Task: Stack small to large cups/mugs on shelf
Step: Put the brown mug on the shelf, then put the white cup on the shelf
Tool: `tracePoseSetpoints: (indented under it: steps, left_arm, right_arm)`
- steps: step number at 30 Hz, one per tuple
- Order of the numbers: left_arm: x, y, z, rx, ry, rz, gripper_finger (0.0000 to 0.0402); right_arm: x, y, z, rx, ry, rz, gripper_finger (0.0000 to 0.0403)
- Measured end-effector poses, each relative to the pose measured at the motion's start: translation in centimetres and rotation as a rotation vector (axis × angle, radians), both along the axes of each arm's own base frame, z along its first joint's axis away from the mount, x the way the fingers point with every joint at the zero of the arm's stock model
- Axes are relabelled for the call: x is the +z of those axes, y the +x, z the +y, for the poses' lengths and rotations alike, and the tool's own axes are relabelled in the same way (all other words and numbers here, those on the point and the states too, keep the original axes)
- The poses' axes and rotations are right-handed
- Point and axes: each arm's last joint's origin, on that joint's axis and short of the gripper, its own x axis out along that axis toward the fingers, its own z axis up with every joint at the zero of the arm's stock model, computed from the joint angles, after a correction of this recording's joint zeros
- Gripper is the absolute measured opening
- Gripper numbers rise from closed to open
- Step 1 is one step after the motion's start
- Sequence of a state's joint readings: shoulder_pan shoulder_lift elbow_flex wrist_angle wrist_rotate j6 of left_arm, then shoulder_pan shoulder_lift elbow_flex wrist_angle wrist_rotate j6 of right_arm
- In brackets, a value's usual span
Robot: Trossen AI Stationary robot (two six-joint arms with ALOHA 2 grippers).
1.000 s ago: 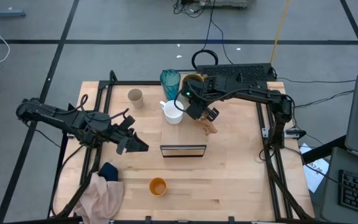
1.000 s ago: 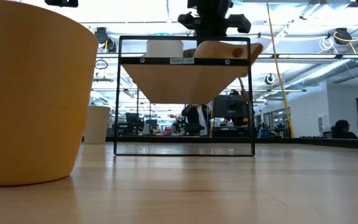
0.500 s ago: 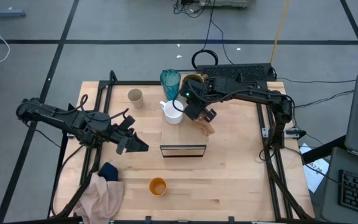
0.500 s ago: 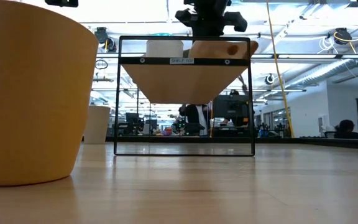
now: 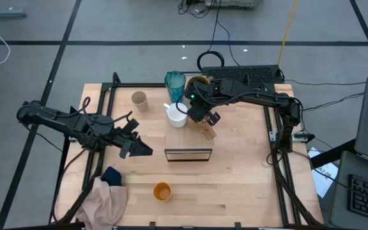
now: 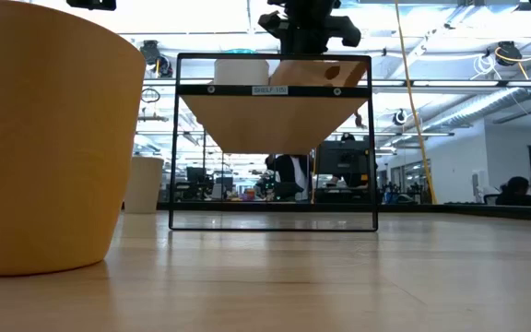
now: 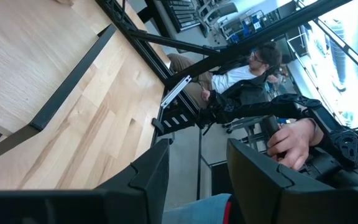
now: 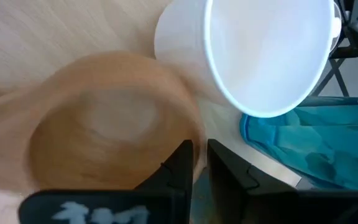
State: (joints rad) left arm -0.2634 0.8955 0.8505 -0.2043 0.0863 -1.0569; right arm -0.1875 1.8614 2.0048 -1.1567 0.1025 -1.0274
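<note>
On the shelf (image 5: 187,142) at mid-table stands the white mug (image 5: 177,115), and right beside it the tan wooden handled cup (image 5: 207,130), mouth up. My right gripper (image 5: 203,120) is over the cup and shut on it. The teal tumbler (image 5: 175,83) and the dark olive-brown mug (image 5: 200,83) are at the shelf's far end. The small beige cup (image 5: 138,99) stands on the table to the far left, the orange cup (image 5: 162,191) near the front edge. My left gripper (image 5: 142,150) waits open, left of the shelf. My right gripper holds the wooden cup by its rim (image 8: 190,134), on the side toward the white mug, one finger inside the cup and one outside. The fingers (image 8: 178,169) slant down from above. In the low view the cup (image 6: 325,72) sits about level at the shelf's top.
A pink cloth (image 5: 104,199) with a dark blue piece (image 5: 112,175) lies at the near left corner. Black rails (image 5: 101,102) run along the table's left and right sides. A seated person (image 7: 241,74) and a hand (image 7: 294,140) show beyond the table.
My right gripper has tipped and rolled a little while staying over the shelf. The wooden cup, tilted a second ago with its handle raised to the right, has come down to about level and shifted slightly toward the white mug.
</note>
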Motion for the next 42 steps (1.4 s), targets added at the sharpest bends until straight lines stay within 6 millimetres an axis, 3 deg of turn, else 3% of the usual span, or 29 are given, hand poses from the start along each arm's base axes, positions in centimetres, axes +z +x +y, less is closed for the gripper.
tracePoseSetpoints:
  steps: [15, 23, 31, 37, 42]
  left_arm:
    - [0.2, 0.0, -0.1, -0.020, -0.007, -0.026, 0.0159]
    - [0.2, 0.3, 0.8, 0.015, 0.031, -0.036, 0.0159]
    - [0.1, 0.5, 2.7, 0.101, 0.129, -0.049, 0.0159]
    - [-0.5, -1.3, 5.1, 0.232, 0.172, 0.074, 0.0159]
    - [-0.4, -4.5, 7.1, 0.443, 0.264, 0.227, 0.0159]
  right_arm:
    - [-0.3, -0.2, -0.1, 0.001, -0.062, 0.028, 0.0038]
    - [2.0, -1.9, 0.4, -0.136, -0.029, -0.059, 0.0038]
    - [5.9, -5.5, 2.1, -0.373, 0.123, -0.234, 0.0038]
    - [8.2, -8.6, 4.6, -0.526, 0.274, -0.315, 0.0038]
    - [9.0, -10.0, 6.5, -0.589, 0.369, -0.335, 0.0038]
